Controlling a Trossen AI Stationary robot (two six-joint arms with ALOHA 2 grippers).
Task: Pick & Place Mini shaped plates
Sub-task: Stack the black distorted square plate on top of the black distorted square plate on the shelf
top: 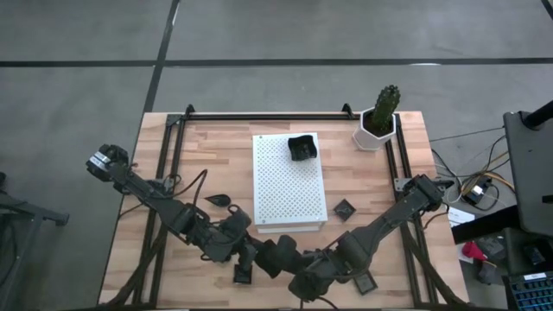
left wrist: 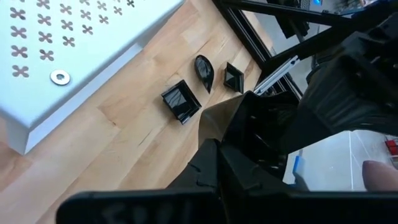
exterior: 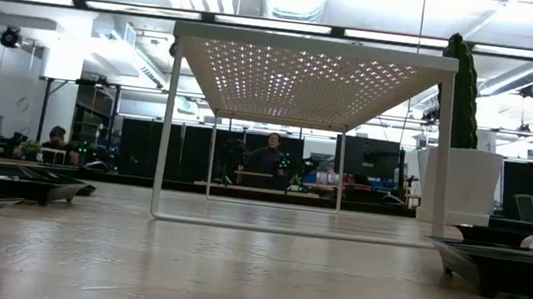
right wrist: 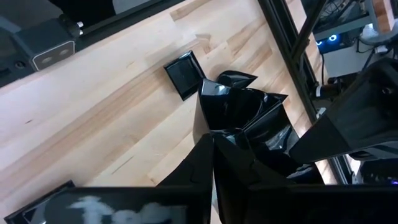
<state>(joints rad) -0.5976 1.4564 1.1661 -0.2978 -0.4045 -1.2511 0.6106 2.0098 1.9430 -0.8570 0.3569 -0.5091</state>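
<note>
Right wrist view: closed right gripper (right wrist: 213, 142) by glossy black angular mini plates (right wrist: 239, 102)

**Things We Cannot See Well**

In the high view, the two arms are crossing at the near edge of the table, so the left gripper (top: 266, 257) and the right gripper (top: 304, 285) are looking like one dark lump. A small plate (top: 243, 276) is peeking out beside them, and its shape is too small to tell.

In the low view, dark plates (exterior: 509, 270) are getting cut off at both sides of the picture.

In the right wrist view, shiny black plates (right wrist: 239, 112) are sitting ahead of the fingers, and it is hard to tell how many.
</note>
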